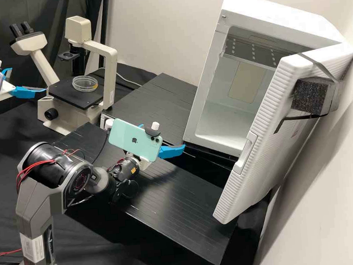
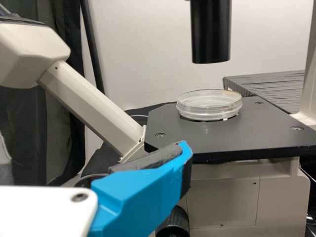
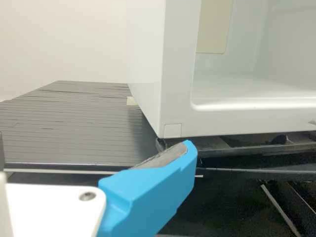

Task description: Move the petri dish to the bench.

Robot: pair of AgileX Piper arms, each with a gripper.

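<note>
A clear round petri dish (image 1: pixel 85 83) lies flat on the black stage (image 1: pixel 67 97) of the microscope. My left gripper (image 1: pixel 27 80) is open to the left of that stage, apart from the dish. In the left wrist view, the dish (image 2: pixel 209 104) sits over the stage's round opening, beyond the open left gripper (image 2: pixel 94 150). Above the bench (image 1: pixel 170 199), my right gripper (image 1: pixel 163 136) stands open in front of the white cabinet. The right wrist view has the right gripper (image 3: pixel 94 148) open with nothing held, near the cabinet's lower corner.
The microscope's pale arm (image 1: pixel 107 76) rises beside the dish, and its black condenser tube (image 2: pixel 211 32) hangs above the stage. At the right, the white cabinet (image 1: pixel 221 124) has its ribbed door (image 1: pixel 264 141) swung open over the bench. A gap separates two black bench parts.
</note>
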